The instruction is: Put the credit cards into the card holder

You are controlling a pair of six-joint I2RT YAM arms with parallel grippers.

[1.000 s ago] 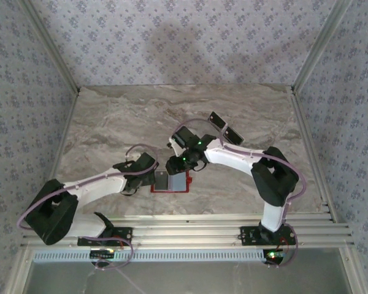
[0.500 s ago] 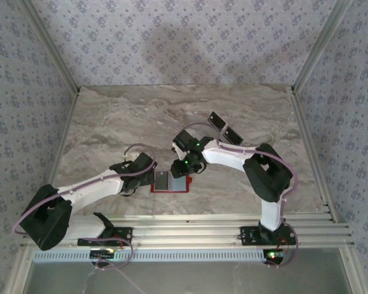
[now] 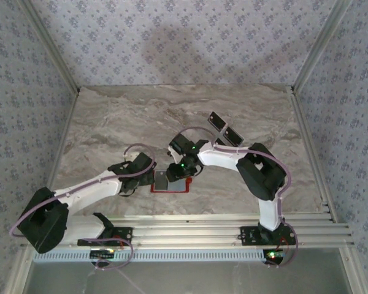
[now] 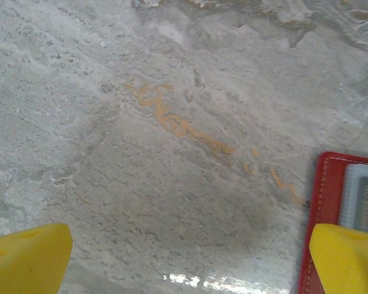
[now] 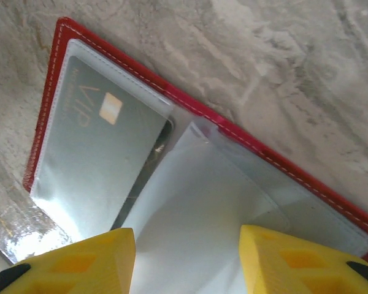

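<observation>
The right end effector (image 5: 184, 260) hangs over the open card holder (image 5: 57, 67). Its yellow fingers (image 5: 73, 260) are partway apart with nothing pinched between them, and their bases are cut off by the frame. Between them spreads a clear sleeve (image 5: 221, 214); glare hides whether anything sits inside. A grey card (image 5: 104, 144) marked VIP lies in the left pocket, and a dark sliver (image 5: 158, 147) at its edge is too narrow to identify. The left end effector (image 4: 187, 260) gapes wide and empty over bare table (image 4: 141, 153), just left of the holder's red edge. From above, the right arm covers the upper part of the holder's right half. Two black cards (image 3: 218, 120) lie up and to the right of it, close beside the right arm.
</observation>
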